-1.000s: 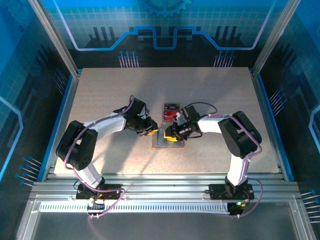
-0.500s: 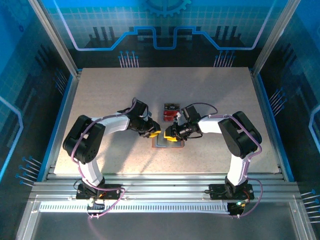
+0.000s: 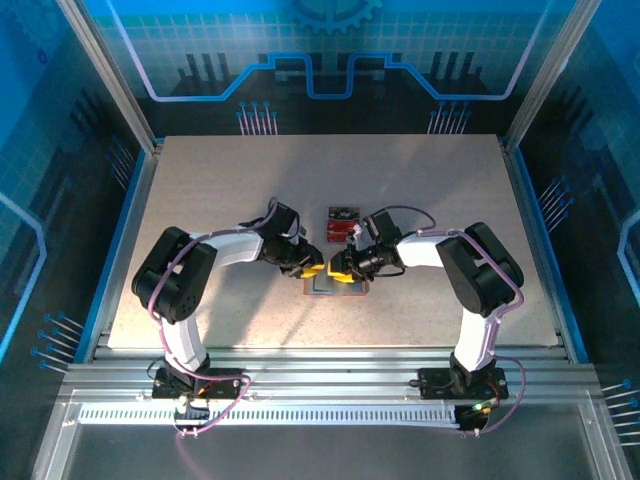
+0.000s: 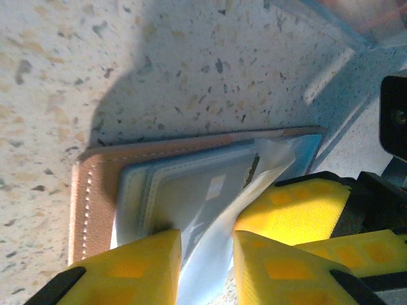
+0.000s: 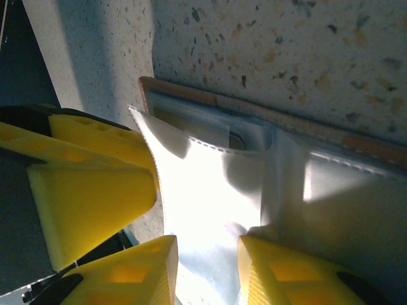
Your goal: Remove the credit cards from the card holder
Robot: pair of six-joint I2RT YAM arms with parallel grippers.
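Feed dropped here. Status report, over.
Left pincer, right pincer astride card holder pocket sheet, grip unclear. Red credit cards lie beyond it. Pincers crowding each other.

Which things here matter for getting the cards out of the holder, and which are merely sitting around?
Part of the job:
- card holder, lying open on the table
- red credit cards, lying beyond it
- left tool and right tool, both at its pockets

Just lying about:
- clear tray
- table
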